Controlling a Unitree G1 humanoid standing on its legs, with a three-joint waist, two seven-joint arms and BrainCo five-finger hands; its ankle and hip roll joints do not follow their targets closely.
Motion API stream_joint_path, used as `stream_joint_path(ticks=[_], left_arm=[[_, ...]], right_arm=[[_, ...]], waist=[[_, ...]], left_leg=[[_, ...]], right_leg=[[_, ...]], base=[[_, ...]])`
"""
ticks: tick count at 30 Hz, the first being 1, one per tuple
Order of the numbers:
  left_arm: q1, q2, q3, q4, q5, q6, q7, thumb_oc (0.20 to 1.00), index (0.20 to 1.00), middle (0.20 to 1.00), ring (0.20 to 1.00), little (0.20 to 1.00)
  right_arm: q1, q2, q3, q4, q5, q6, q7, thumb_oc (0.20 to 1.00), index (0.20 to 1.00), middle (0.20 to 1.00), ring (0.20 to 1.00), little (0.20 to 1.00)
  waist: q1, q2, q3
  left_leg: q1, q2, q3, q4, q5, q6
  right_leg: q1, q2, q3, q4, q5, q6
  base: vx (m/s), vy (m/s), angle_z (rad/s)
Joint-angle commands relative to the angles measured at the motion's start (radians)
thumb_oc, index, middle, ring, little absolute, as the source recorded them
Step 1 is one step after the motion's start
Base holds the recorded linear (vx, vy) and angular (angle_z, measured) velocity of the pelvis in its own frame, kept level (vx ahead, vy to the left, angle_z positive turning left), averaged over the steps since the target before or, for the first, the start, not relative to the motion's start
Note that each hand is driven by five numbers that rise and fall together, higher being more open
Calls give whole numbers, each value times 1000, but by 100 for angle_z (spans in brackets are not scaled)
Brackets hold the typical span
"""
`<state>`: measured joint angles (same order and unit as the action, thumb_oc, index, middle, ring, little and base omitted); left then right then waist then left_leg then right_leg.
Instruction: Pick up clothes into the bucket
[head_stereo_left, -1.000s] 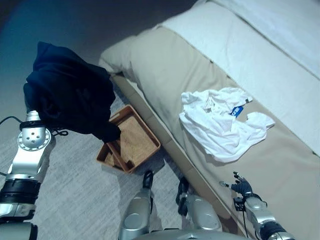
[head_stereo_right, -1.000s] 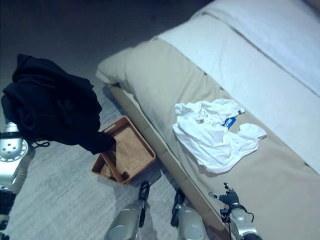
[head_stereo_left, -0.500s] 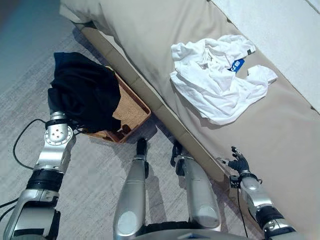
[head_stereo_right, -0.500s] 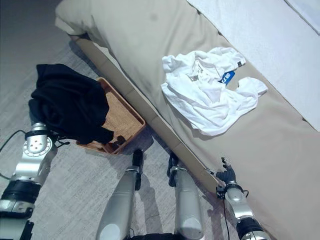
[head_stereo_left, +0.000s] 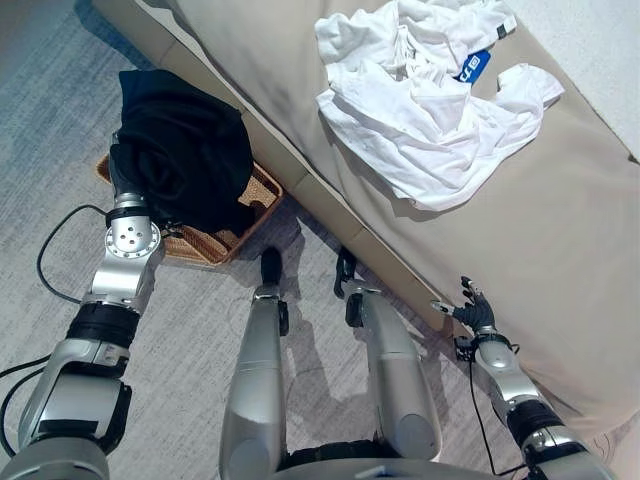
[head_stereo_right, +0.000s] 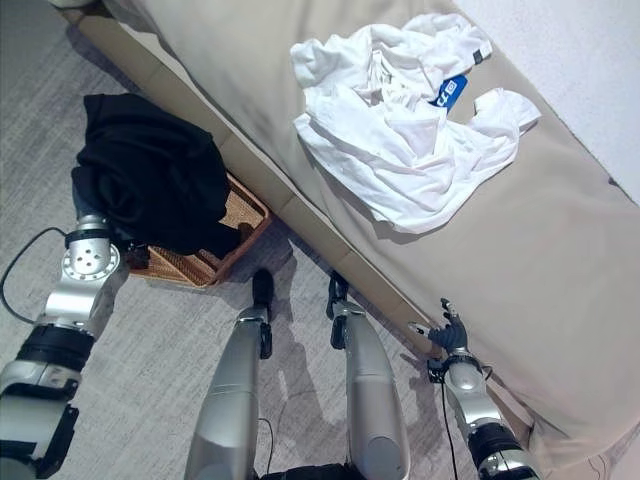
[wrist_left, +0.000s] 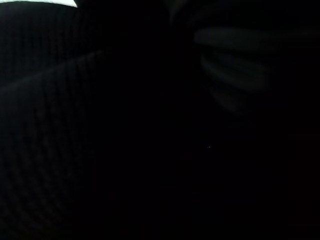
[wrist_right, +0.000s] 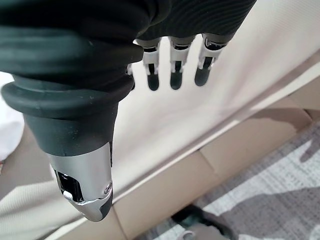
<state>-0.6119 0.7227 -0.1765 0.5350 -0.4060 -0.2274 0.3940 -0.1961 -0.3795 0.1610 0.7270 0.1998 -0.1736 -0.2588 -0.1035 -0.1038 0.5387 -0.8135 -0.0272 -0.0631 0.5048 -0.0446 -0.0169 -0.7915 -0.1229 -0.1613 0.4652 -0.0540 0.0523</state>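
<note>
Grey carpet (head_stereo_left: 190, 330) runs beside the bed (head_stereo_left: 560, 250), where we hold the black garment (head_stereo_left: 185, 165) over the woven basket (head_stereo_left: 215, 240); our left hand is buried in the cloth, so we cannot tell how its fingers sit. Our right hand (wrist_right: 172, 67) hangs by the bed edge, fingers straight and empty. We judge the task about half done: the white clothes (head_stereo_left: 425, 110) lie on the bed, well beyond those fingers.

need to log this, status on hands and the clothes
Left hand buried under black garment, fingers unseen, over wicker basket. Right hand open, idle at bed edge. White shirt on bed. Nothing blocking.
</note>
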Motion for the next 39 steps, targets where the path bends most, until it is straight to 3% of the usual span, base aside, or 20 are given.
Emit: stream_joint_path(ticks=[1, 8, 14, 15, 16, 28, 37, 39], left_arm=[[-52, 29, 26, -2, 29, -42, 42, 200, 200, 200, 200, 200], [-80, 29, 9, 153, 96, 15, 69, 200, 200, 200, 200, 200], [-68, 2, 32, 247, 74, 41, 71, 200, 200, 200, 200, 200], [-68, 2, 32, 248, 74, 41, 70, 269, 269, 269, 269, 269], [-62, -16, 40, 278, 51, 53, 60, 1000, 1000, 1000, 1000, 1000], [-24, -118, 100, 348, -2, 114, 78, 1000, 1000, 1000, 1000, 1000], [150, -219, 194, 258, 19, 123, 128, 1000, 1000, 1000, 1000, 1000], [189, -251, 215, 254, 12, 115, 143, 1000, 1000, 1000, 1000, 1000]], right_arm=[[11, -41, 17, -28, 34, -41, -28, 1000, 1000, 1000, 1000, 1000], [-14, -41, 39, -53, 55, -50, -40, 1000, 1000, 1000, 1000, 1000], [-35, -40, 52, -57, 60, -42, -41, 1000, 1000, 1000, 1000, 1000], [-35, -40, 52, -57, 60, -42, -41, 1000, 1000, 1000, 1000, 1000], [-45, -42, 53, -49, 58, -32, -45, 1000, 1000, 1000, 1000, 1000], [-73, -50, 34, -96, 64, -6, -70, 1000, 1000, 1000, 1000, 1000], [-50, -45, -90, -365, 80, -55, -135, 1000, 1000, 1000, 1000, 1000], [-57, -64, -121, -440, 24, -60, -175, 1000, 1000, 1000, 1000, 1000]], waist=[[0, -1, -19], [-18, -22, -19], [-24, -43, -19], [-24, -43, -19], [-25, -47, -19], [-26, -32, -19], [-12, 8, -19], [-6, 18, -19]], left_leg=[[8, -18, -26, 35, -50, 17], [-69, -7, -7, 76, -66, 20], [-113, 4, 11, 106, -82, 27], [-113, 4, 12, 106, -83, 27], [-123, 6, 15, 117, -89, 30], [-106, 4, 21, 87, -93, 30], [-24, -3, 22, -13, -64, 22], [9, -5, 22, -48, -51, 18]], right_leg=[[41, -52, 32, -23, 16, 68], [-36, -38, 50, -29, 35, 74], [-75, -24, 62, -32, 43, 80], [-75, -24, 63, -32, 42, 80], [-86, -24, 62, -29, 42, 81], [-85, -26, 60, -37, 33, 77], [-23, -39, 49, -68, 28, 73], [2, -43, 45, -80, 28, 73]], base=[[16, 18, -18], [16, 25, -13], [20, 25, -11], [33, 23, -17], [30, 34, -14], [19, 11, -2], [5, -4, 0], [23, -23, 4]])
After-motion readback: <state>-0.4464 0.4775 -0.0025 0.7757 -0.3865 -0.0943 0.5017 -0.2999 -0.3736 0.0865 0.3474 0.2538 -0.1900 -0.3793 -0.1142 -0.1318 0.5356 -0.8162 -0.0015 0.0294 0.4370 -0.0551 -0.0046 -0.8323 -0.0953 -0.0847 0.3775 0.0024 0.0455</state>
